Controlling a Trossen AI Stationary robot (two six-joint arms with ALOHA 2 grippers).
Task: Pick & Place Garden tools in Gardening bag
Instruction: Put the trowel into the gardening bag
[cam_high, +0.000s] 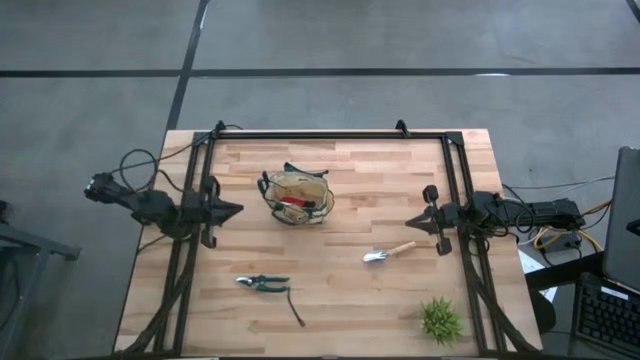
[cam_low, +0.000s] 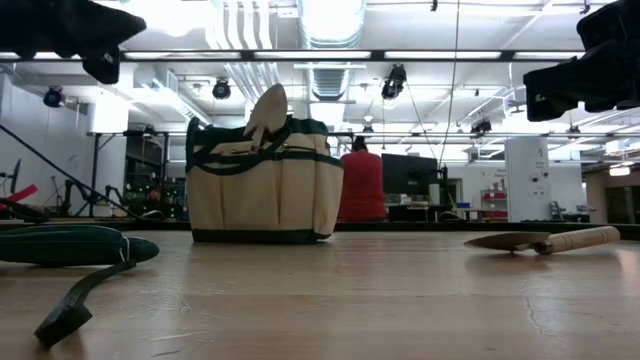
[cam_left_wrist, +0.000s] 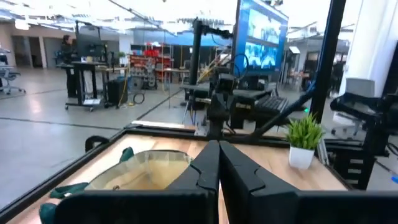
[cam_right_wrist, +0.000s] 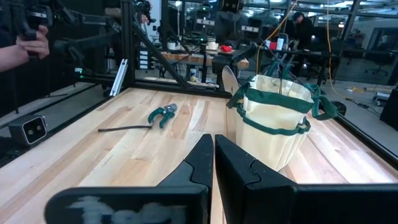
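I see both claws closed on nothing: left claw (cam_high: 236, 210) beside the bag (cam_high: 296, 197), right claw (cam_high: 411, 221) near the trowel (cam_high: 388, 253). Pruners (cam_high: 262, 283) lie well apart on the surface (cam_high: 340, 300). Bag contents mostly hidden.

On the light wooden counter (cam_high: 340, 290) stands one round tan fabric bag with dark green trim (cam_high: 296, 197). Inside it show one red item (cam_high: 292, 201) and one trowel blade sticking up. One silver-bladed trowel with a wooden handle (cam_high: 388, 252) lies on the boards. There is one pair of green-handled pruners (cam_high: 262, 283), one thin dark strap (cam_high: 295, 308) beside them, and one small green spiky plant (cam_high: 440, 319). Two dark robot arms wait, one at each side.
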